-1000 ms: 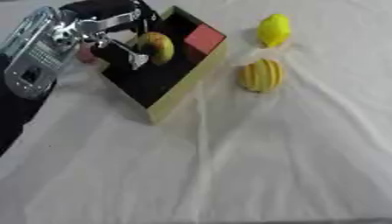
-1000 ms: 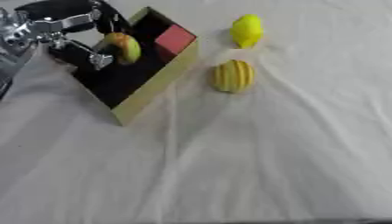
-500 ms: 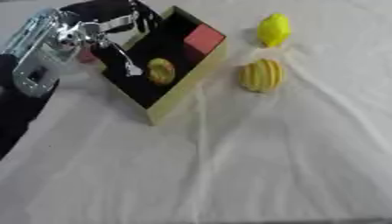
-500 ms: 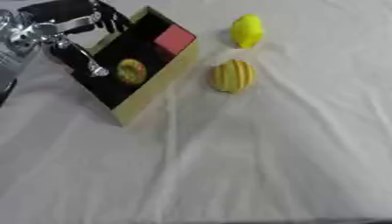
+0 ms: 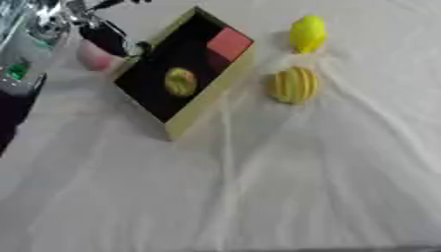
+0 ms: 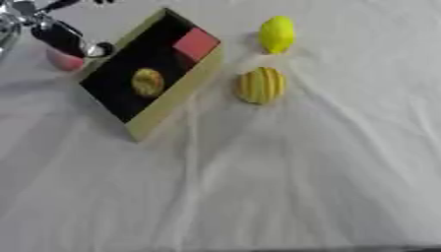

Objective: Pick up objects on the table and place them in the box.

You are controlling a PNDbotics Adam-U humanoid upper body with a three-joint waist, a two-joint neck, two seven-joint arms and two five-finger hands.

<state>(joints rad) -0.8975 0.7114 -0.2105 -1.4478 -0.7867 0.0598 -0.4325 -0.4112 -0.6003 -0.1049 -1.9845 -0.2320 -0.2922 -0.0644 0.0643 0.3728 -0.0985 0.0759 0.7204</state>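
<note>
Box (image 5: 185,123): black interior, tan walls, set askew at upper left of worktop (image 5: 284,187). Contents: yellow-green round fruit (image 5: 180,81) near middle, red block (image 5: 229,43) at far end.

Outside box: ribbed yellow fruit (image 5: 294,84) just beside right wall; lemon (image 5: 307,33) beyond it; pink round obj (image 5: 93,55) beside left wall.

Left hand (image 5: 102,34) above box's left edge, fingers relaxed, holding nothing. Right hand not visible.

Risks: cloth wrinkled, so round fruit may roll on nudge; hand close to box wall, contact could shift box.

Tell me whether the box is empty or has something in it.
Not empty. The box holds a yellowish round fruit on its dark floor and a red block at its far end.
</note>
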